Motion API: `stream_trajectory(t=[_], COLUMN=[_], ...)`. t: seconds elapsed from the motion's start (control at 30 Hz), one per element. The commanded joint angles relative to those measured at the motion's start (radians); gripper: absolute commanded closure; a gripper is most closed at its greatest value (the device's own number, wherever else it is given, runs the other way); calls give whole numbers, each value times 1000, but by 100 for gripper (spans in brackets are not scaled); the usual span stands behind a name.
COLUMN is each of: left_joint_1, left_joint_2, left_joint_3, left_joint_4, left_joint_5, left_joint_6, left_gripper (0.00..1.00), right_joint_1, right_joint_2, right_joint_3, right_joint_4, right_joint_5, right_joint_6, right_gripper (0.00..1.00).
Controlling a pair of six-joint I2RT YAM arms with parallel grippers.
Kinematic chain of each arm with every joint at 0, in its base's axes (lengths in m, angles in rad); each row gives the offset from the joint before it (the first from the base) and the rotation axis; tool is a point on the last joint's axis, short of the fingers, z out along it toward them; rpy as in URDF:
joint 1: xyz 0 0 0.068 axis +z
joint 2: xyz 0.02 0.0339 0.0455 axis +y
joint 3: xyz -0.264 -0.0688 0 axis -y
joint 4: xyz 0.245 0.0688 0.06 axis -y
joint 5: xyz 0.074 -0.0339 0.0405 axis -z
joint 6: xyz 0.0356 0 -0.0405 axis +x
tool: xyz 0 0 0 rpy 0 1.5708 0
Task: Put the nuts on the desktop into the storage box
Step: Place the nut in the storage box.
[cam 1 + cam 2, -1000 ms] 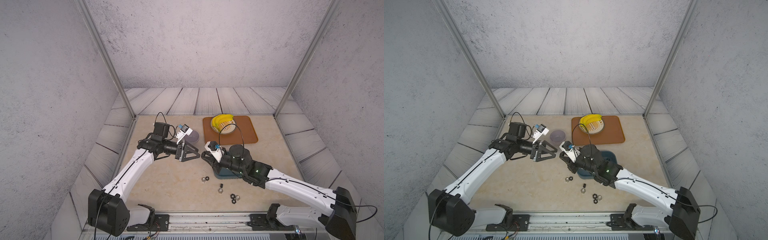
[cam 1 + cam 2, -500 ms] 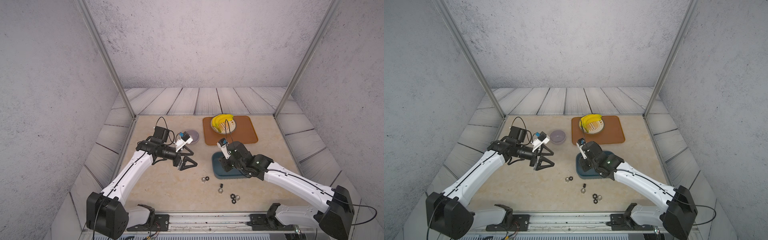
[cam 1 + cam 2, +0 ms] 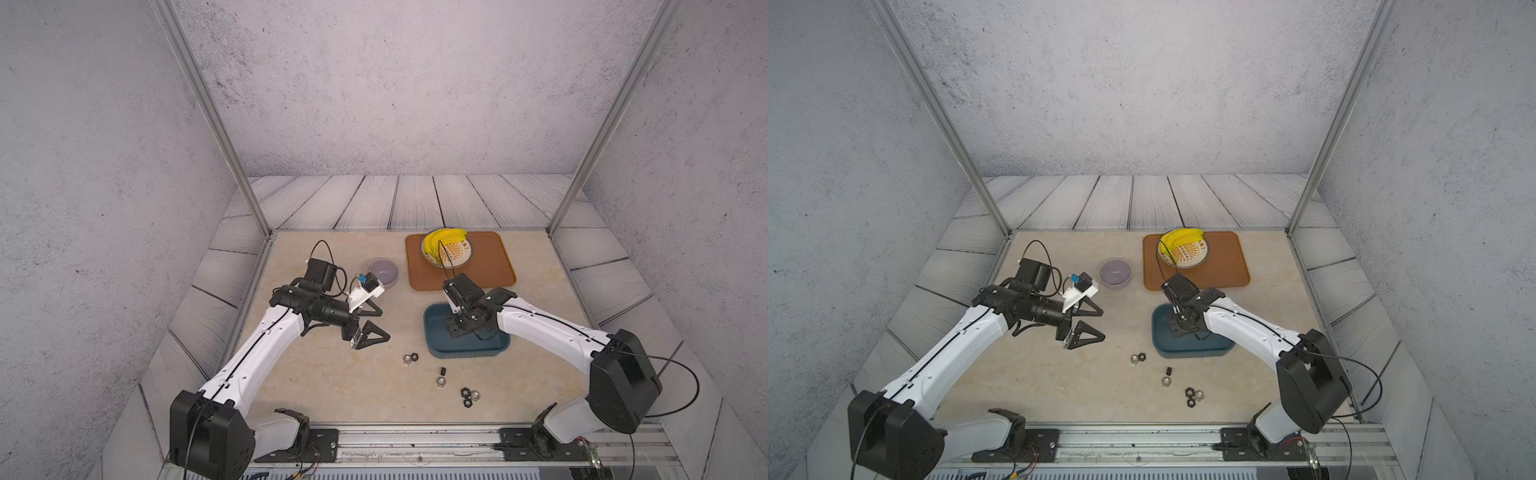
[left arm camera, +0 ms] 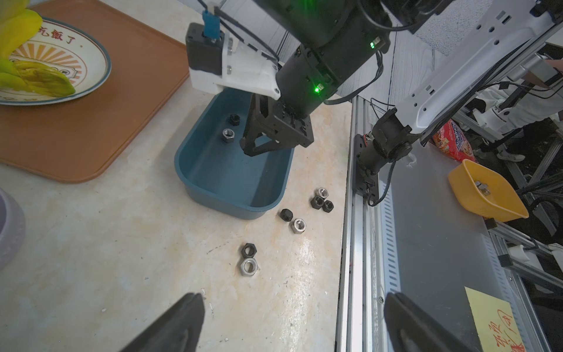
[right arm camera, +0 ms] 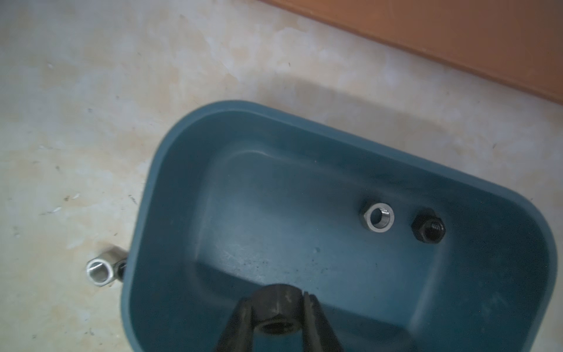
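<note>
Desktop point(image 3: 316, 386), right pincer point(image 5: 275, 307) holding nut point(image 5: 271, 297) above box point(image 5: 170, 189)

- The right gripper point(image 5: 275, 318), pinching a black nut point(image 5: 274, 297), runs off the right wrist view's edge.
- The wall of the storage box point(image 5: 213, 128) hides most of a second dark nut point(image 5: 122, 268) beside a blurred silver nut point(image 5: 102, 271).
</note>
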Motion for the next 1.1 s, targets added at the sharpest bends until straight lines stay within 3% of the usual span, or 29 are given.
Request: stream_trajectory(t=[0.0, 0.37, 0.9, 1.07], left_joint_1=[9, 19, 28, 30], left_joint_2=[-19, -20, -23, -24], left_joint_3=[-9, -8, -13, -13], left_joint_4=[-22, -27, -27, -25], left_joint_5=[0, 1, 10, 13], left_joint_6=[21, 20, 19, 17], left_gripper=[2, 2, 2, 2], right_joint_1=[-30, -55, -77, -79], right_joint_2=[44, 182, 291, 302], right_joint_3=[12, 59, 77, 77], right_joint_4=[-15, 37, 101, 98], right_joint_5=[31, 140, 130, 129], right_joint_6=[28, -27, -32, -24], right_gripper=[92, 93, 92, 70])
